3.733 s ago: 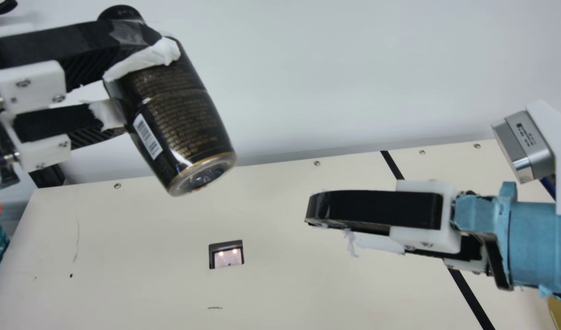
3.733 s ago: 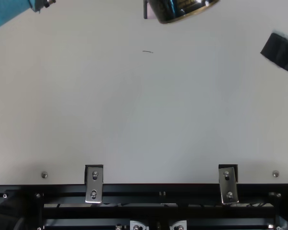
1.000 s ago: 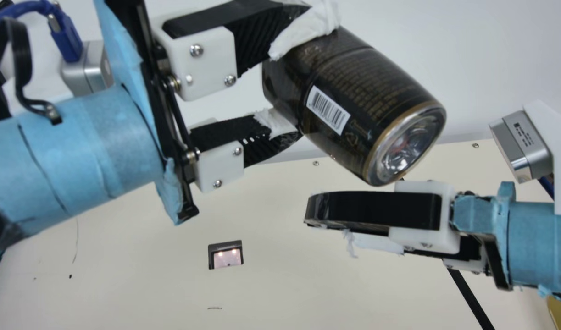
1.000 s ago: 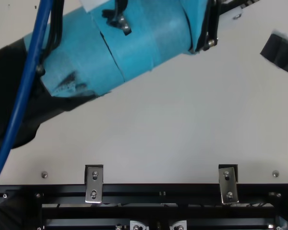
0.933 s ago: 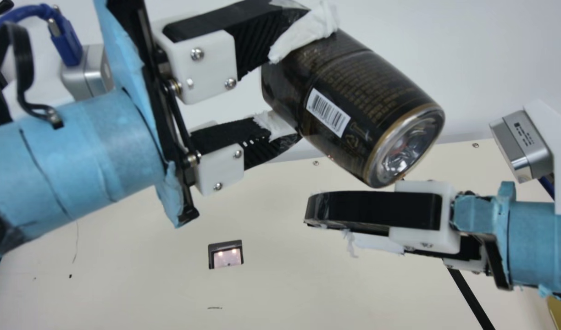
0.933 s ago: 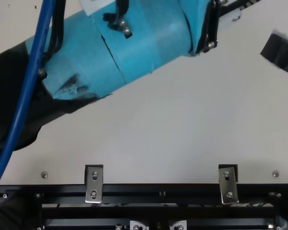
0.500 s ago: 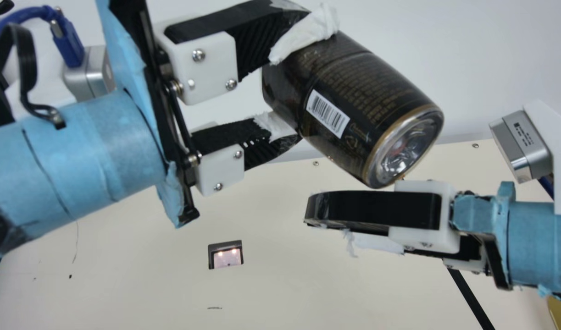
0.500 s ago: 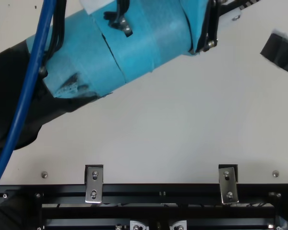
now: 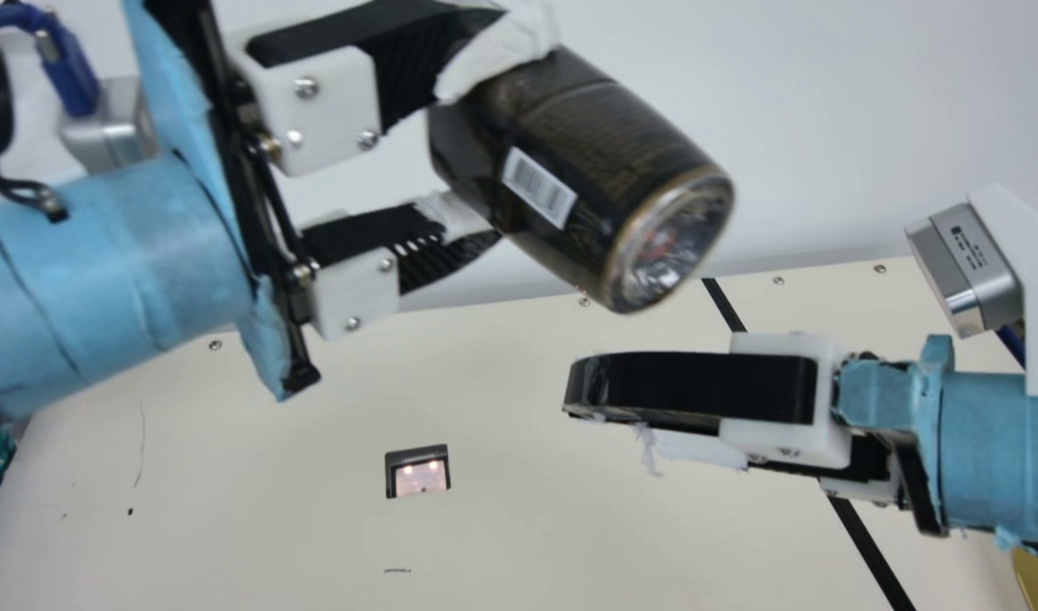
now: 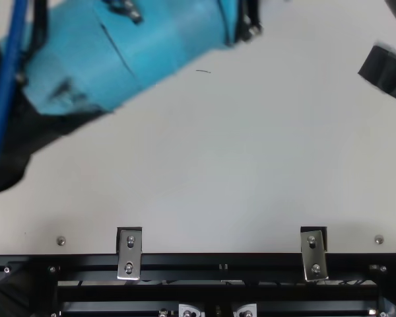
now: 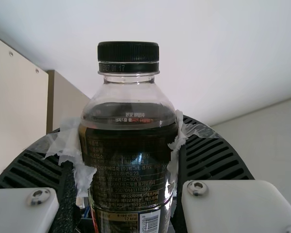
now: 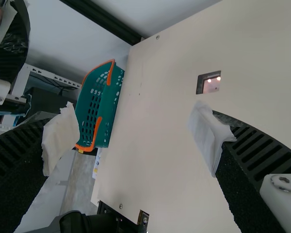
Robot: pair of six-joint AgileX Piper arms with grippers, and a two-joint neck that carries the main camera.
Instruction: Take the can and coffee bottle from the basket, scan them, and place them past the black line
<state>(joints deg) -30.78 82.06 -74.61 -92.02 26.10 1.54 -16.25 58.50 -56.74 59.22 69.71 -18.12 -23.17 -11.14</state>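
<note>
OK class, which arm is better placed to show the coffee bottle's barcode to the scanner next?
Left, probably: the left gripper holds the coffee bottle, barcode exposed. The right gripper is open and empty, so would likely need a handover first.

Our arms (image 9: 103, 280): black, light-blue wrap (image 9: 994, 441) | our left cable (image 10: 5, 105): blue | our fingers (image 11: 211, 155): black, ribbed | our finger mounts (image 9: 332, 106): white, silver screws (image 9: 305, 86)

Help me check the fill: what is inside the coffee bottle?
Dark liquid reaches the shoulder of the coffee bottle, below the dark cap; the label hides what is lower.
</note>
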